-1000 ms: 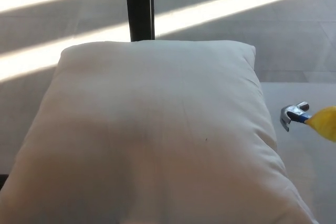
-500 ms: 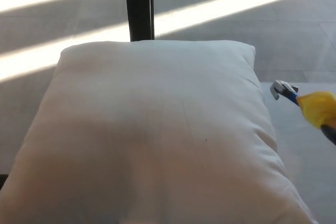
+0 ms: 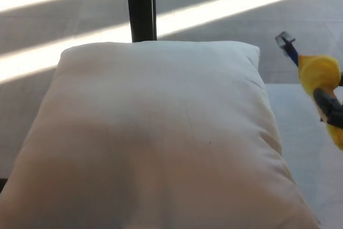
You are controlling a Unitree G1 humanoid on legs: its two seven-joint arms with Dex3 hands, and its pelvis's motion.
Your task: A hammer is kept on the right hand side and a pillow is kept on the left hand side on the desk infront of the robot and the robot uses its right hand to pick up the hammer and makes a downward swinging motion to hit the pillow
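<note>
We see the big white pillow (image 3: 161, 138) lying on the desk (image 3: 308, 132), filling most of the view on the left and middle. Our hammer (image 3: 308, 68) is up in the air at the right edge, past the pillow's right side. Its metal head points up and away, and its blue and yellow handle slants down toward the right edge of the picture. So the pillow lies to the left of the hammer and lower down, and we think the swing must go left and down to land on it. The right hand is cut off by the edge, so we cannot tell how its fingers sit, though we guess it holds the hammer, since the hammer hangs in the air. The left hand does not show. A dark post (image 3: 141, 6) stands behind the pillow.
</note>
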